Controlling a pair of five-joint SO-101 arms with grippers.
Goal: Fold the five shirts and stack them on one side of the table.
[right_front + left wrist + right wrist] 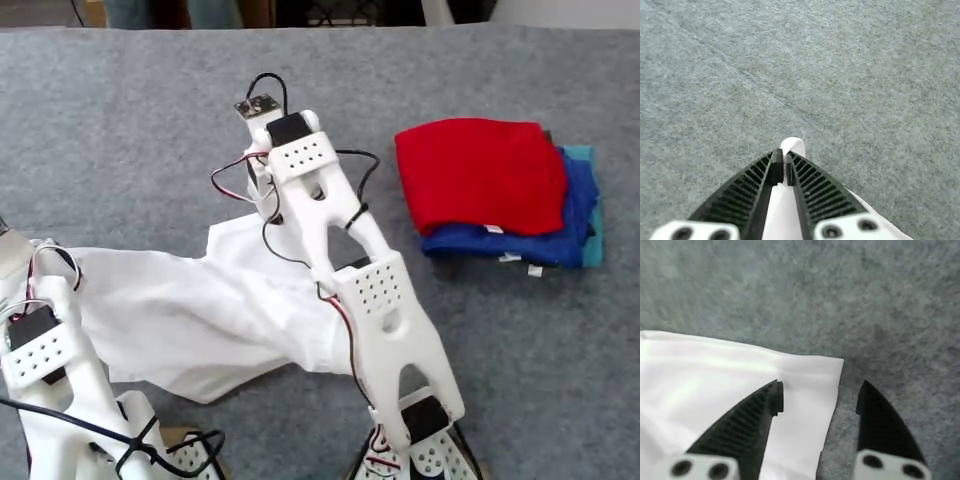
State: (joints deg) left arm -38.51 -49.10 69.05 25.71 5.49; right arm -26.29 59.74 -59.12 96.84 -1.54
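White shirt [200,320] soft, limp, light; left gripper [782,167] jaws clamp cloth; right gripper [821,387] jaws wide astride corner, likely best hold

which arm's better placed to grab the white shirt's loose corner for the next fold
Right. The right gripper is open, one finger over the white shirt and the other past its corner edge. The left gripper is shut on white cloth, apparently that shirt's other end, so it looks occupied.

High view looks down; wrist views close above the table [120,120]
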